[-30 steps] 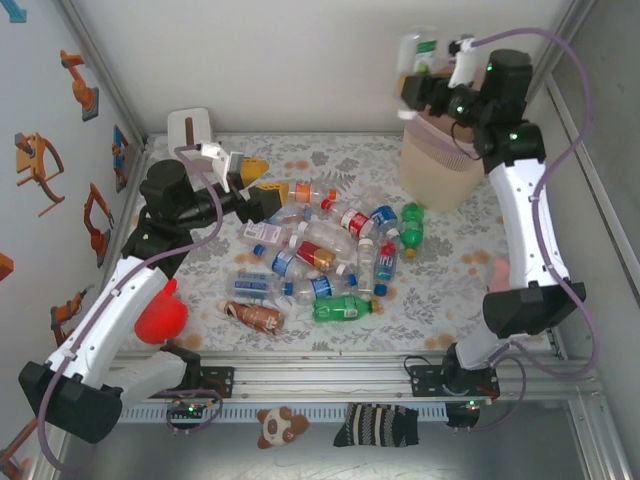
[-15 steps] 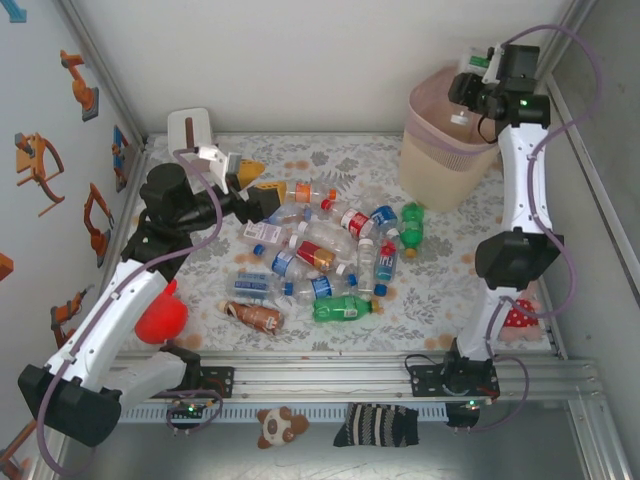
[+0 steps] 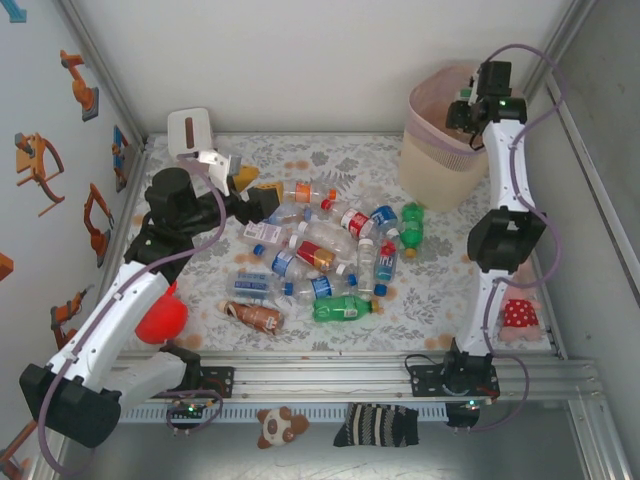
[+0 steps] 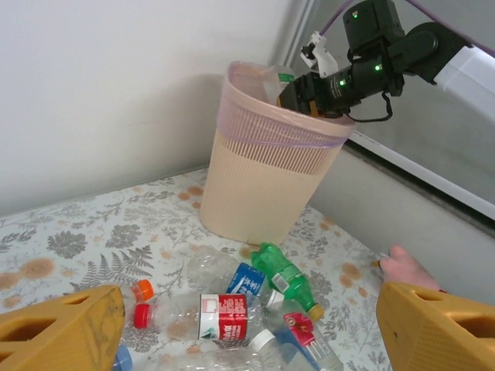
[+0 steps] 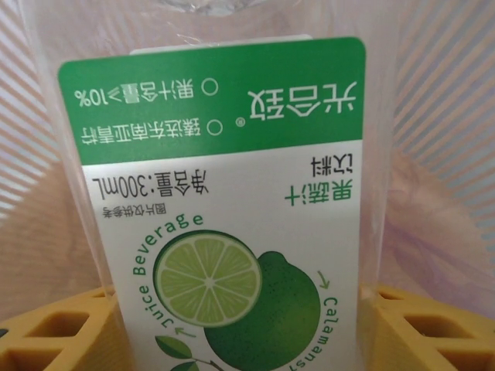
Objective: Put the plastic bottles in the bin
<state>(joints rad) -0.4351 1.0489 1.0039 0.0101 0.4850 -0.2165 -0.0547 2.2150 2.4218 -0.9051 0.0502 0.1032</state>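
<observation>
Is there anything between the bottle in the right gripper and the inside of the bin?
Nothing visible stands between them. The right gripper holds the lime-label bottle at the open mouth of the bin, with the bin's ribbed wall right behind it.

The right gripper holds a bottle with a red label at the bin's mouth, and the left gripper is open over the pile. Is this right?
Only the colour is wrong: the right wrist view shows a green and white label with a lime. The right gripper does hold the bottle at the bin's mouth, and the left gripper is open over the pile.
</observation>
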